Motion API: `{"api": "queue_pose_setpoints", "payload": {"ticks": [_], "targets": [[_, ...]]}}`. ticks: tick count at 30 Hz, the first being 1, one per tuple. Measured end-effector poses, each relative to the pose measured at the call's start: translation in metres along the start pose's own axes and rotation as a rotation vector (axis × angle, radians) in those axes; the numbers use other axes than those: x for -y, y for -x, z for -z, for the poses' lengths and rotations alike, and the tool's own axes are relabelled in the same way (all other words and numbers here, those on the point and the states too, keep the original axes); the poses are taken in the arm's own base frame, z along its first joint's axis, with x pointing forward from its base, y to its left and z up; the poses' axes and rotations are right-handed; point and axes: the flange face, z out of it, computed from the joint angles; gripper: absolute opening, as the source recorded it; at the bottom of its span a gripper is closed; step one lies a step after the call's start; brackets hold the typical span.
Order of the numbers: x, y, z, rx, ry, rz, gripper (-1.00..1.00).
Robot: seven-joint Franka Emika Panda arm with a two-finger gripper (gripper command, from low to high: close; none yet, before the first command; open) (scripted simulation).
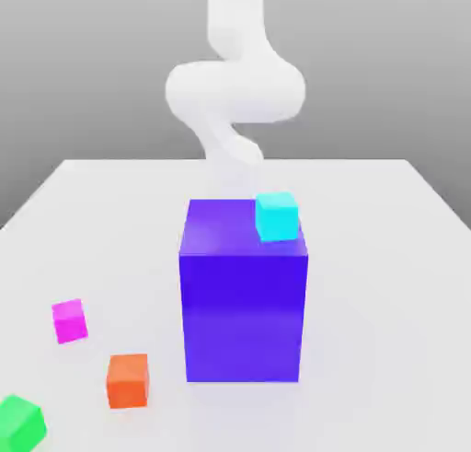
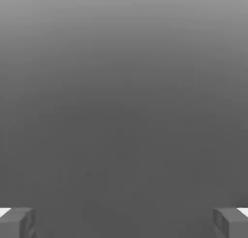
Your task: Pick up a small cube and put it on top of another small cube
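My fingers (image 2: 19, 223): wide apart, holding nothing.
Cyan cube (image 1: 276, 216): on the big block (image 1: 244, 312).
Pink cube (image 1: 69, 320): near the block.
Orange cube (image 1: 128, 380): beside the block.

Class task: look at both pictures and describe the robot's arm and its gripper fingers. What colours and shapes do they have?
The arm is plain white, smooth and rounded, built of thick tube-like segments with bulging joints; no cables or markings show on it. In the hand view the gripper has two blocky, dark grey fingertips with squared edges, each with a small white patch beside it.
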Motion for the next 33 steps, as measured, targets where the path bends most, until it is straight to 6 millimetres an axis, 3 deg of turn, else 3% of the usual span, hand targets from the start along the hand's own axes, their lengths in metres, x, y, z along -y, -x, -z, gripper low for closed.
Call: {"api": "queue_pose_setpoints", "payload": {"ticks": [5,10,15,18,20,22,27,28,33], "targets": [[-0.081,-0.027,-0.119,0.028,0.207,-0.217,0.00],[-0.190,-0.031,-0.205,0.061,0.388,-0.440,0.00],[-0.309,-0.006,-0.262,0.102,0.551,-0.675,0.00],[-0.385,0.021,-0.280,0.124,0.644,-0.840,0.00],[-0.426,0.047,-0.289,0.147,0.698,-0.936,0.00],[-0.448,0.065,-0.300,0.162,0.724,-0.980,0.00],[-0.475,0.090,-0.336,0.165,0.733,-0.991,0.00],[-0.478,0.094,-0.342,0.165,0.734,-0.991,-1.00],[-0.478,0.094,-0.342,0.164,0.734,-0.991,-1.00]]}}
